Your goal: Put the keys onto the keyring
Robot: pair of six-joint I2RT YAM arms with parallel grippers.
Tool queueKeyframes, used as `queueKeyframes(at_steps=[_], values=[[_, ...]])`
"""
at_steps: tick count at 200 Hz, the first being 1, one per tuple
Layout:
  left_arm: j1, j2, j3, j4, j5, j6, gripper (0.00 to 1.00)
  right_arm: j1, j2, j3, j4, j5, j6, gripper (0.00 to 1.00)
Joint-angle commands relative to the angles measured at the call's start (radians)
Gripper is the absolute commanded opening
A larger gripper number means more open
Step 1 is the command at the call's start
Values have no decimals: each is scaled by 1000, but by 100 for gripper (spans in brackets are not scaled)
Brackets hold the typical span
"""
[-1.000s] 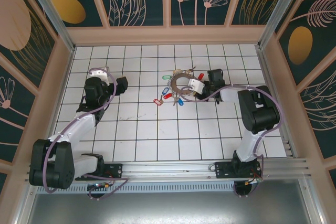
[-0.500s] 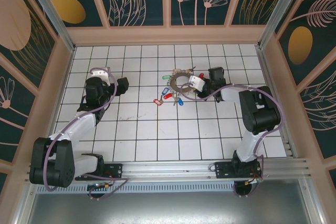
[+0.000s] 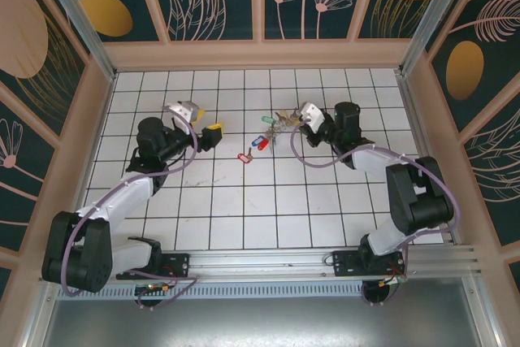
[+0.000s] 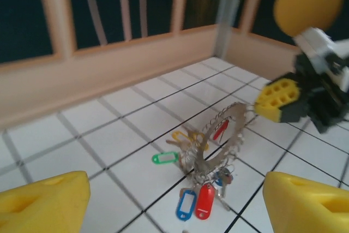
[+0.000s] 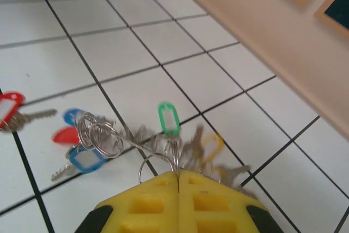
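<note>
Ring: the keyring stands tilted on its edge on the table, toward the far edge and a little right of the middle, its low side on the tiles.
Right pincer: your right pincer is closed tight on the ring's wire at its upper side.
Left pincer: your left pincer is spread wide and holds nothing, facing the ring from the left, well apart from it.
Keys: most of the keys bunch at the ring's low side, with green, yellow, blue and red tags.
Stray key: a red-tagged key lies flat on its own, nearer you and to the left. It looks unthreaded.
Handling: expect light, stiff, thin metal that is likely slick. The ring may pivot in a narrow pinch, and the hung keys will swing and slide.
Where to hold: take the stray key by its plastic tag, which is thicker than the blade. Pinch the ring across its wire, away from the bunch.
</note>
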Motion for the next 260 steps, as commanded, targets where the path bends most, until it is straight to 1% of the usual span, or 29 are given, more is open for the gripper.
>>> queueKeyframes(at_steps=[1,17,34,48,60,87,96,115,122,139,156,173,206,226,260], values=[[-40,0,77,-32,172,271,82,-4,-113,-26,99,-91,69,0],[-85,32,130,-72,177,322,79,-4,-174,-36,77,-116,77,0],[-126,64,187,-102,181,337,76,4,-259,-49,49,-133,78,0],[-144,92,240,-156,268,422,67,10,-320,-52,0,-157,70,0],[-166,114,286,-208,317,500,64,28,-368,-51,-57,-165,38,0],[-224,157,351,-244,301,535,61,83,-455,-56,-141,-168,-11,0],[-239,168,399,-259,300,548,61,109,-472,-55,-167,-162,-26,0],[-267,190,448,-302,302,569,56,167,-495,-44,-228,-142,-63,0],[-274,197,463,-323,308,581,53,180,-498,-40,-240,-140,-69,0],[-286,207,486,-406,331,638,42,211,-503,-31,-261,-142,-79,0],[-293,202,491,-495,354,691,35,232,-502,-14,-294,-149,-94,0],[-297,180,469,-529,350,707,34,237,-501,-4,-310,-169,-97,0],[-297,145,434,-527,339,687,31,239,-507,9,-328,-206,-90,0],[-303,147,434,-536,339,686,30,243,-513,7,-316,-216,-80,0],[-320,157,423,-549,326,709,30,247,-515,-7,-272,-219,-56,0]])
